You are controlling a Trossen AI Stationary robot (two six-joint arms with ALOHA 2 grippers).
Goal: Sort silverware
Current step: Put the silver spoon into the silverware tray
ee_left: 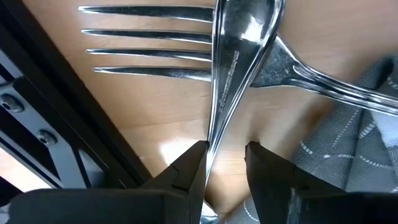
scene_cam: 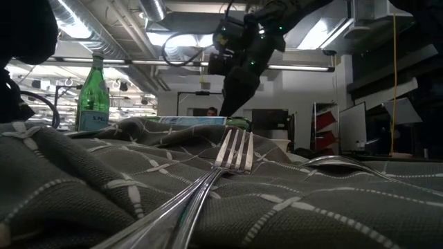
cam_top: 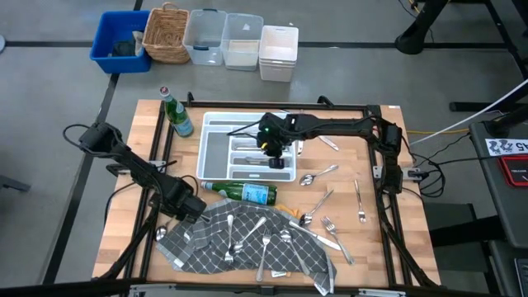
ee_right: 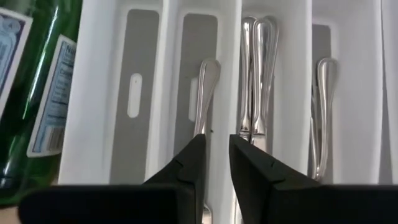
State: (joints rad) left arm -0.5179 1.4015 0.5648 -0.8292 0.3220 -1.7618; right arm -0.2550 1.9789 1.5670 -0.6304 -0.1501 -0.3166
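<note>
Two risks: the left gripper [ee_left: 225, 163], fingers slightly parted and empty above a spoon [ee_left: 239, 56] crossing a fork [ee_left: 149, 43] at the cloth [cam_top: 239, 239] edge, may drag both; the right gripper [ee_right: 216, 155], narrowly parted and empty over the tray [cam_top: 216, 140], may drop pieces into wrong slots

high: over my table [cam_top: 363, 165], looking down | low: cloth-level | my wrist cams: close | shared: tray [cam_top: 216, 124]

Lying green bottle [cam_top: 247, 193] between white tray [cam_top: 212, 124] and cloth [cam_top: 206, 247]; scattered silverware rightward.
</note>
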